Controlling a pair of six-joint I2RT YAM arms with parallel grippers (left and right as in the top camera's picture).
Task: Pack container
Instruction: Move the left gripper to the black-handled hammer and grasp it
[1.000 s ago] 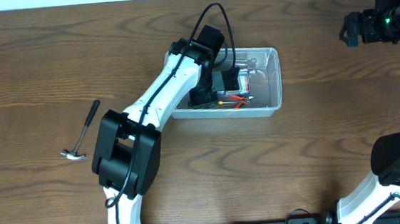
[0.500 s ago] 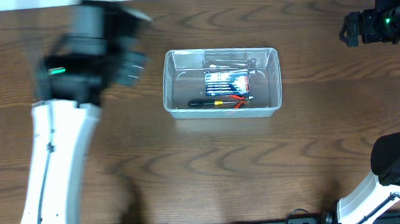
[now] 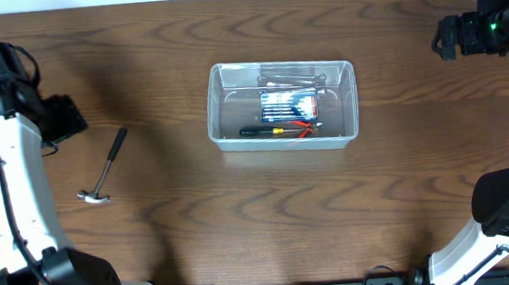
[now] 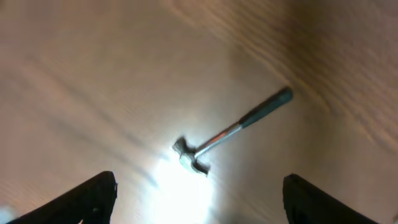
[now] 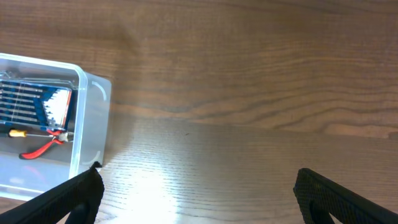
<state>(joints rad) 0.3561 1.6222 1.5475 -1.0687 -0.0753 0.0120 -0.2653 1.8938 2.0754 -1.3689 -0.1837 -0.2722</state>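
I see the container (image 3: 214,118) near the middle of the counter (image 3: 269,214), a little toward the far side. Inside it lie a blue packet (image 3: 288,109), a black and yellow screwdriver (image 3: 263,132), red-handled pliers (image 3: 305,129) and some metal tools (image 3: 290,78) along the far wall. The hammer (image 4: 230,134) lies on the bare counter, well to the left of the container, with its head toward the near edge. The left fingers (image 4: 93,196) hang near the hammer, spread wide and holding nothing. The right fingers (image 5: 336,196) are spread apart and empty too, at the far right, well apart from the container.
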